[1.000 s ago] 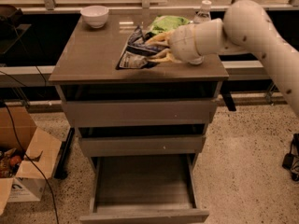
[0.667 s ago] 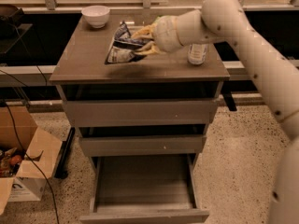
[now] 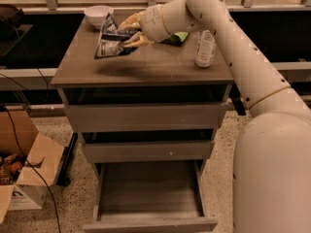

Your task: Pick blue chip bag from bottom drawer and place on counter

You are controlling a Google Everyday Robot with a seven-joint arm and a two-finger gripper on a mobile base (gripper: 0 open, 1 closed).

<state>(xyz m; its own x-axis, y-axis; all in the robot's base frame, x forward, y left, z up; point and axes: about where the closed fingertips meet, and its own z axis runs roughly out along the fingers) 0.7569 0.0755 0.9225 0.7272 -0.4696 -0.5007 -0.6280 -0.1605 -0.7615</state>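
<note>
The blue chip bag is dark blue with white patches and is at my opening gripper a little above the far left part of the counter. The gripper's tan fingers are opening at the bag's right edge. The bag casts a shadow on the counter below it. The bottom drawer is pulled out and shows a bare grey inside. My white arm reaches in from the lower right across the counter.
A white bowl stands at the counter's far left corner. A bright green bag lies behind my wrist. A bottle stands on the right side. An open cardboard box and cables sit on the floor at left.
My gripper has carried the blue chip bag leftward across the counter, from the middle to the far left near the bowl. The green bag and bottle are still in view.
</note>
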